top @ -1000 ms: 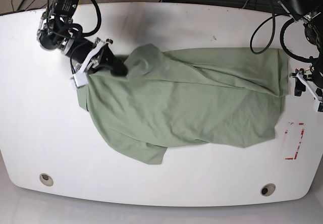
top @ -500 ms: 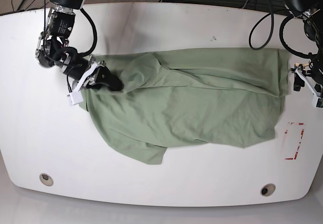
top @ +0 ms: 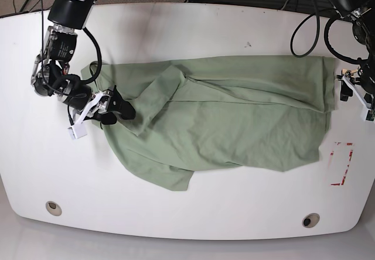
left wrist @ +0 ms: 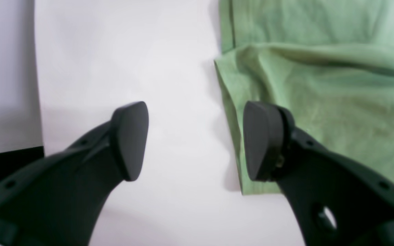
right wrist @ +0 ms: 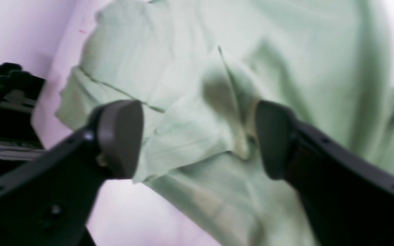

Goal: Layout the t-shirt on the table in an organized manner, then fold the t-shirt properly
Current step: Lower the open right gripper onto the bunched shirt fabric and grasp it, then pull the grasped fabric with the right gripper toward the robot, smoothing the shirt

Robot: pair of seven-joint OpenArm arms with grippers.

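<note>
T-shirt (top: 228, 116) sprawls rumpled on glossy white table (top: 176, 213); both tools, left (left wrist: 195, 140) and right (right wrist: 198, 138), gape apart.

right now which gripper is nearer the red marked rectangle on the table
Left. The left gripper sits just above the red-marked rectangle; the right gripper is across the table at the t-shirt's far end.

Pale sage-green t-shirt (top: 228, 119) spread wrinkled across centre of glossy white table (top: 193, 26); folded flap toward 9 o'clock.
</note>
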